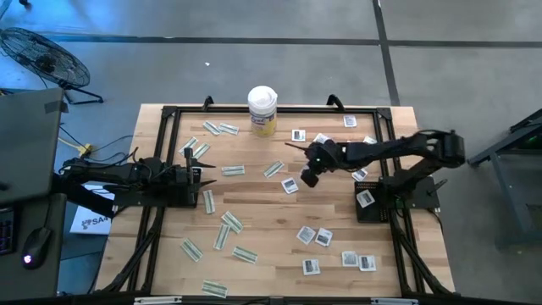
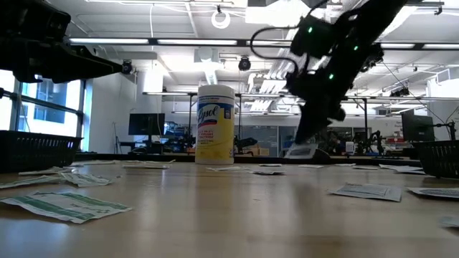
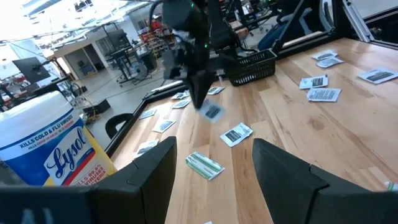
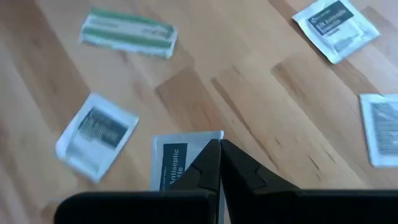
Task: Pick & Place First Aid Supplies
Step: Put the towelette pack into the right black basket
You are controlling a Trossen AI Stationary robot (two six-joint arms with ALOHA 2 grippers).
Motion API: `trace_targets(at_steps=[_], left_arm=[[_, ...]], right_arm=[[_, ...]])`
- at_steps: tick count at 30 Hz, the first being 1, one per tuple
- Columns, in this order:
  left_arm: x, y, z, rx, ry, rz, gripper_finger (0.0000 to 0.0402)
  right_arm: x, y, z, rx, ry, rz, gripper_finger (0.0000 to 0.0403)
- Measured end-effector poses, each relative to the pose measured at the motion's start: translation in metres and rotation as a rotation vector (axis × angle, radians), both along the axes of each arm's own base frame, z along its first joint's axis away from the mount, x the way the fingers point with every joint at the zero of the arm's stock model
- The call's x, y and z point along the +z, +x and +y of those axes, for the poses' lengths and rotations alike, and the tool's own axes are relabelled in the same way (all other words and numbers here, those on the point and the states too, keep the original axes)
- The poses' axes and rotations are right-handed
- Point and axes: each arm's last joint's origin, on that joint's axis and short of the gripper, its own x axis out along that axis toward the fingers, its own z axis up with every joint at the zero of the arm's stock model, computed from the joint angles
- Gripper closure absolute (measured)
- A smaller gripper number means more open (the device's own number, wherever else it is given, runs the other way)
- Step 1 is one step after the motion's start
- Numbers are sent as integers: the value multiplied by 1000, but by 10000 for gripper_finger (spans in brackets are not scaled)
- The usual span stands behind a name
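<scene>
Several first aid supplies lie flat across the wooden table: green-white strips and white squares with a dark mark. My right gripper hangs over the table's middle, shut on one white square packet. At the left side my left gripper stands open and level with nothing between its fingers. My right gripper pinches the white square packet between its two fingers at a corner of its edge. The fingers slant down from the table's right side. The packet hangs tilted below the fingertips, lifted clear of the table.
A white-lidded yellow-labelled canister stands at the far edge's middle. Black baskets sit at the table's sides. A black frame runs along the table's edges. Bare wood shows between the packets.
</scene>
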Motion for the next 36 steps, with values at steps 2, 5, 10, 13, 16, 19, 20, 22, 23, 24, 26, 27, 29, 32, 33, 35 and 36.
trace_targets(at_steps=[2, 5, 10, 13, 16, 19, 20, 22, 23, 24, 26, 27, 29, 32, 33, 35, 36], left_arm=[[0, 0, 0, 0, 0, 0, 195], [0, 0, 0, 0, 0, 0, 195], [0, 0, 0, 0, 0, 0, 195], [0, 0, 0, 0, 0, 0, 195], [0, 0, 0, 0, 0, 0, 195], [0, 0, 0, 0, 0, 0, 195], [0, 0, 0, 0, 0, 0, 195], [0, 0, 0, 0, 0, 0, 195], [0, 0, 0, 0, 0, 0, 195], [0, 0, 0, 0, 0, 0, 195], [0, 0, 0, 0, 0, 0, 195], [0, 0, 0, 0, 0, 0, 195], [0, 0, 0, 0, 0, 0, 195], [0, 0, 0, 0, 0, 0, 195], [0, 0, 0, 0, 0, 0, 195], [0, 0, 0, 0, 0, 0, 195], [0, 0, 0, 0, 0, 0, 195]], right_arm=[[13, -8, 10, 27, 7, -10, 402], [30, -24, 27, 44, 37, -4, 402], [51, -61, 53, 22, 125, 62, 402], [58, -83, 65, 6, 193, 112, 402], [62, -105, 72, -38, 225, 190, 402], [63, -123, 76, -109, 231, 283, 402], [62, -128, 77, -132, 227, 320, 401], [61, -135, 79, -171, 204, 380, 401], [60, -136, 80, -185, 187, 404, 402], [59, -137, 81, -194, 170, 422, 402], [56, -136, 83, -201, 146, 447, 402], [55, -134, 84, -200, 136, 456, 401], [50, -130, 86, -200, 119, 486, 400], [41, -123, 88, -213, 90, 560, 402], [38, -120, 88, -218, 80, 588, 402], [31, -115, 90, -222, 60, 640, 401], [27, -113, 91, -222, 52, 664, 401]])
